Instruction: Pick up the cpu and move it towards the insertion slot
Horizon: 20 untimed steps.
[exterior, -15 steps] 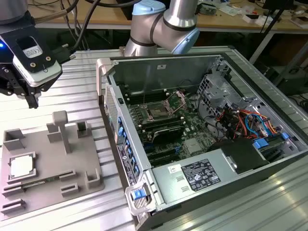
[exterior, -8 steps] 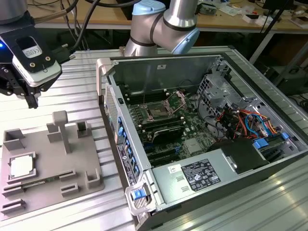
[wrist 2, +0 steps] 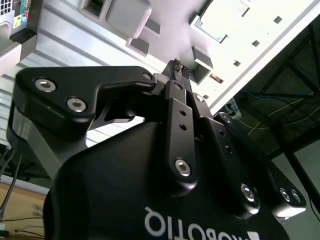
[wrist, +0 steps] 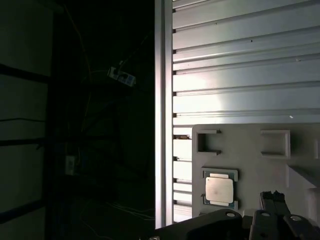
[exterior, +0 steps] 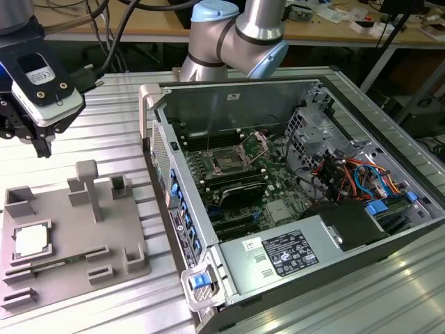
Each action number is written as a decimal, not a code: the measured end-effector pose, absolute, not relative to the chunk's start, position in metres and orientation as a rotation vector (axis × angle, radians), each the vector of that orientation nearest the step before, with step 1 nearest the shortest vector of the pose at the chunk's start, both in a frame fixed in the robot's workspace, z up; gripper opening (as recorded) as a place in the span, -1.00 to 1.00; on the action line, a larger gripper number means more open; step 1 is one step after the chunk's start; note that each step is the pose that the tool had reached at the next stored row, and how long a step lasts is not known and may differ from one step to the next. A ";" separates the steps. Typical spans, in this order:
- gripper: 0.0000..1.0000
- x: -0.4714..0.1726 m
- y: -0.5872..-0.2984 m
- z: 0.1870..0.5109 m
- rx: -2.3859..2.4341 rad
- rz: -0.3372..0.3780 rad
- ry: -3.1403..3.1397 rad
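The gripper (exterior: 44, 145) hangs over the grey tray (exterior: 62, 209), fingers together and empty, while the cpu (exterior: 31, 240) lies in its tray pocket, well apart from the insertion slot (exterior: 229, 161) inside the open computer case (exterior: 236, 97).

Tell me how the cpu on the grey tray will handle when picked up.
The cpu looks thin, flat and metal-topped: probably stiff, light, slippery. Seated in a frame on the tray, its edges may be hard to pinch.
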<state>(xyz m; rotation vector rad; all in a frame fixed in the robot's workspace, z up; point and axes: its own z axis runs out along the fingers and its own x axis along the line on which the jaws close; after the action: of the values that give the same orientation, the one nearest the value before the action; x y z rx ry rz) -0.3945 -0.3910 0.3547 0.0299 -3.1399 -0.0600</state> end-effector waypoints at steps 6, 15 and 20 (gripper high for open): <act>-0.79 -0.396 -0.391 0.355 0.030 -0.060 -3.140; -0.79 -0.397 -0.392 0.355 0.030 -0.060 -3.140; -0.79 -0.417 -0.392 0.353 0.030 -0.061 -3.146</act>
<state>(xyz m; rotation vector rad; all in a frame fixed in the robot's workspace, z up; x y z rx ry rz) -0.4170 -0.3917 0.3533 0.0301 -3.1458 -0.0614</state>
